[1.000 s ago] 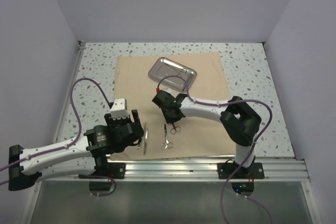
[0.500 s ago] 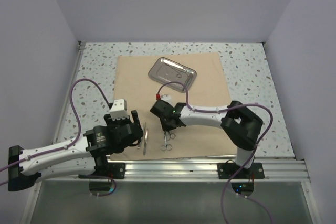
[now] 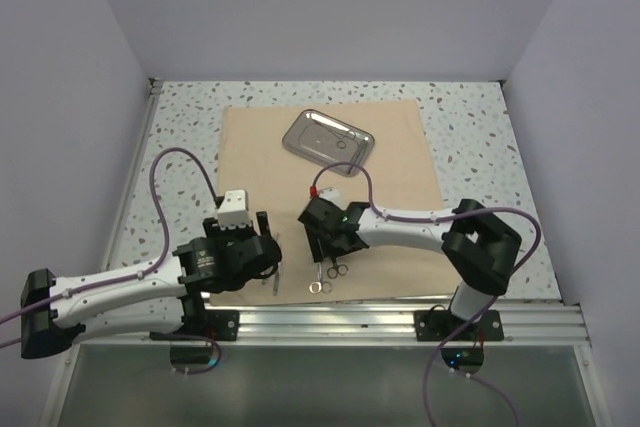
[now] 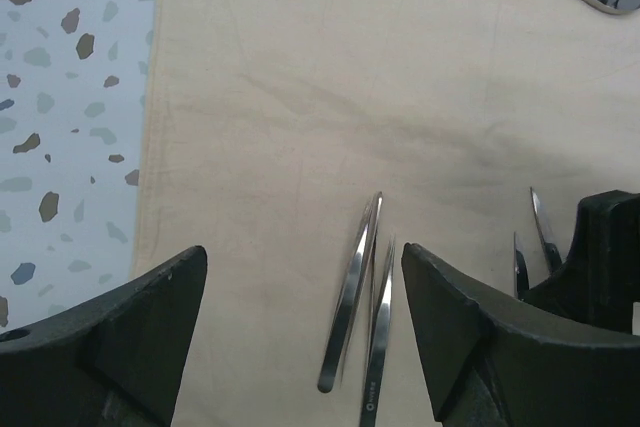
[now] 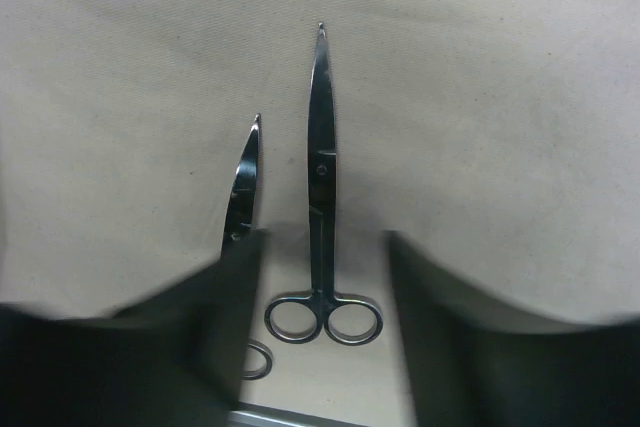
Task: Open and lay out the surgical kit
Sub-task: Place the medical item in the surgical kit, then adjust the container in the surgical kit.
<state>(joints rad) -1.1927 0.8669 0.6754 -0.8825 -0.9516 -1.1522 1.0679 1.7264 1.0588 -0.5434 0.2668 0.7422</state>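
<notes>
While the beige cloth wrap [image 3: 400,137] lies spread flat on the speckled tabletop [image 3: 180,137], I see the steel tray [image 3: 327,139] sitting on its far part, well apart from both arms. My left claw [image 4: 305,282] stands wide and holds nothing. Between its fingers [image 4: 150,297], two tweezers [image 4: 352,297] lie side by side on the cloth (narrow ends pointing away from me). My right claw [image 5: 320,257] sits low over the near part of the cloth, jaws parted a modest way, straddling a pair of scissors [image 5: 320,147] that lies flat and unclamped. Just beside it lies a second ring-handled instrument [image 5: 243,192], its handle mostly hidden under one finger.
</notes>
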